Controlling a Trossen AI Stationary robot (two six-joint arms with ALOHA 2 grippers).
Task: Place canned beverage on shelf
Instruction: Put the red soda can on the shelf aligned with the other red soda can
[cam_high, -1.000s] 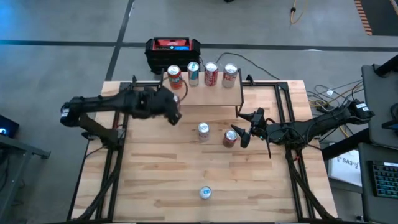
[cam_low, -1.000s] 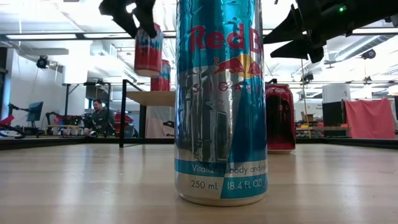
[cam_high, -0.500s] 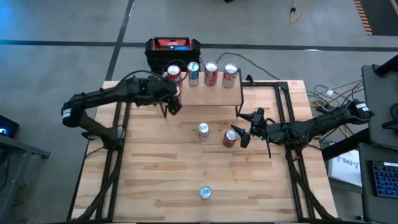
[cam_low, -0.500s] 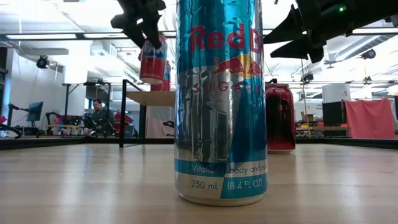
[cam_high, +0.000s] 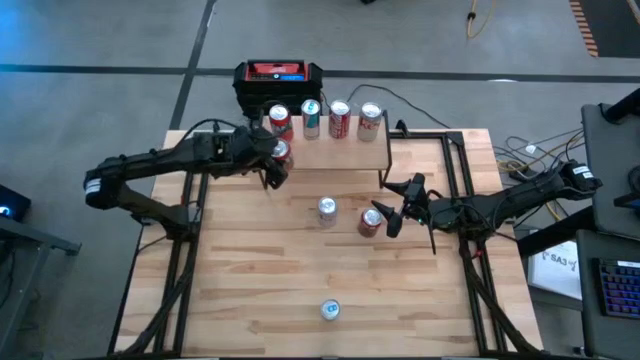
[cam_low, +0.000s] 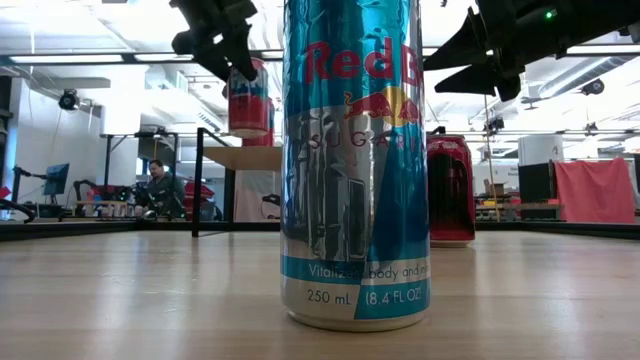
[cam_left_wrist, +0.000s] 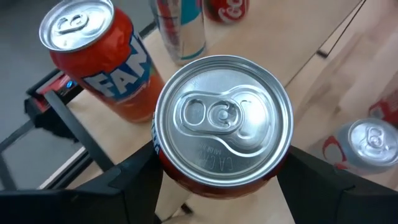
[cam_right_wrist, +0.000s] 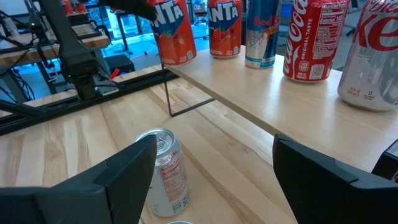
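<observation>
The shelf (cam_high: 345, 152), a light board on thin black legs, stands at the table's far side with an orange Fanta can (cam_high: 280, 120), a Red Bull can (cam_high: 311, 115), a Coke can (cam_high: 339, 118) and a silver can (cam_high: 369, 120) on it. My left gripper (cam_high: 276, 162) is shut on another orange Fanta can (cam_left_wrist: 221, 118) just above the shelf's left end (cam_low: 225, 155). My right gripper (cam_high: 393, 208) stands open beside a red can (cam_high: 370, 222) on the table and touches nothing. My left gripper pinches the can's side wall just below the top rim (cam_left_wrist: 163, 163) between its two fingers (cam_left_wrist: 134, 183), one on each side. The fingers slant down at it from the table's left. The can hangs nearly upright, its bottom (cam_low: 248, 132) clear of the shelf board.
A silver can (cam_high: 327, 210) stands mid-table, and a Red Bull can (cam_high: 330, 310) near the front edge fills the low view. A black-and-red box (cam_high: 278, 78) sits behind the shelf. Bare board lies on the shelf's near strip (cam_right_wrist: 267, 93).
My left gripper has carried the Fanta can toward the table's far edge, up to the shelf's left end, and sunk a little. The can, tilted before, now hangs nearly upright. The left arm's elbow has swung toward the table's left.
</observation>
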